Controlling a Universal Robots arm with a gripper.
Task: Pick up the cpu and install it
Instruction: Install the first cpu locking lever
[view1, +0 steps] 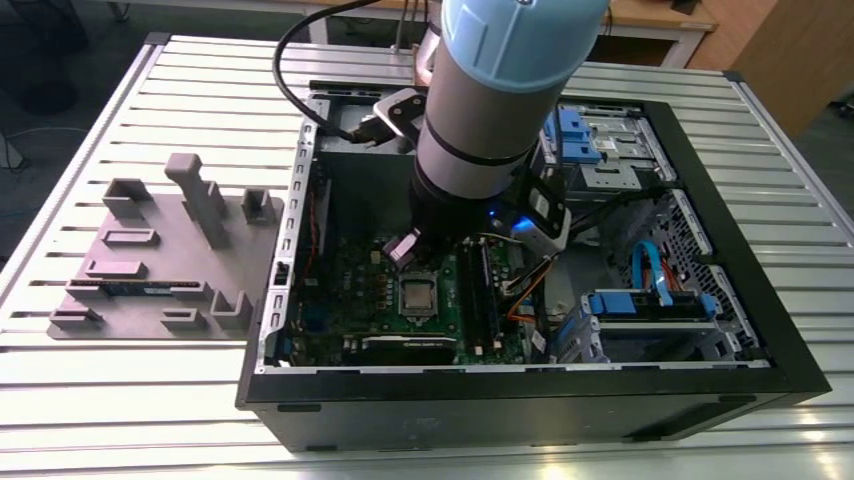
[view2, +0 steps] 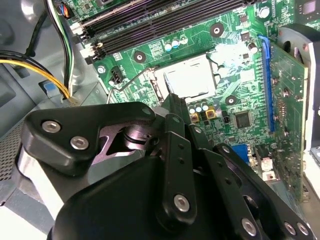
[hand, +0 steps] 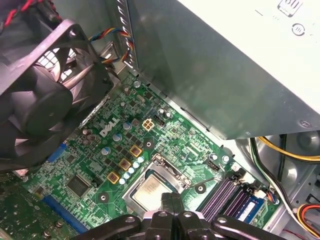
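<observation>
The cpu lies flat in the metal-framed socket of the green motherboard, inside the open computer case. Its silver top shows in both wrist views. In both wrist views my gripper hangs just above the cpu's edge, its two black fingers pressed together with nothing between them. In the exterior view the arm's wrist hides the gripper over the board.
A grey power supply box and a black fan flank the socket. Memory slots run beside it, and yellow and black cables hang close by. Blue drive cages fill the case's right. A grey fixture tray lies outside on the slatted table.
</observation>
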